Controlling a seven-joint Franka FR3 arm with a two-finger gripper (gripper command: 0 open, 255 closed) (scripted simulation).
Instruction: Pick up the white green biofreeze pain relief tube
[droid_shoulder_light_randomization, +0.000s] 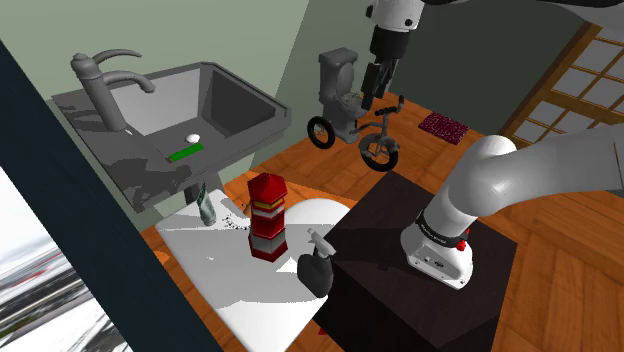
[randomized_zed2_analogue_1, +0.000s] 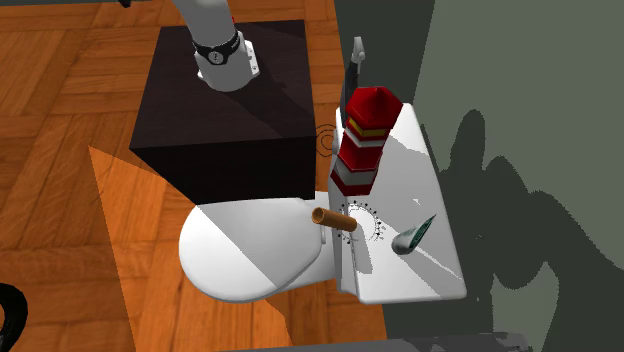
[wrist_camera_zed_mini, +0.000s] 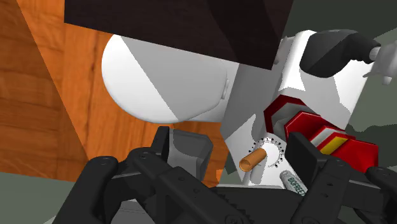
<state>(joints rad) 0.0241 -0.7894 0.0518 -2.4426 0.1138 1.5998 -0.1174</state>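
Tube (randomized_zed2_analogue_1: 413, 236) lies on the toilet tank (randomized_zed2_analogue_1: 415, 160), well apart from the gripper (droid_shoulder_light_randomization: 378, 97) — off toward one finger, not between them. Fingers spread wide — holding nothing.

Shows an orange plank floor (droid_shoulder_light_randomization: 560, 300) with a bright wedge of light, meets grey-green walls (droid_shoulder_light_randomization: 270, 40). Holds a grey sink (droid_shoulder_light_randomization: 235, 100), a white toilet (randomized_zed2_analogue_1: 250, 250), a second grey toilet (droid_shoulder_light_randomization: 338, 80) farther off, a dark red mat (droid_shoulder_light_randomization: 444, 127), a latticed wooden door (droid_shoulder_light_randomization: 590, 80).
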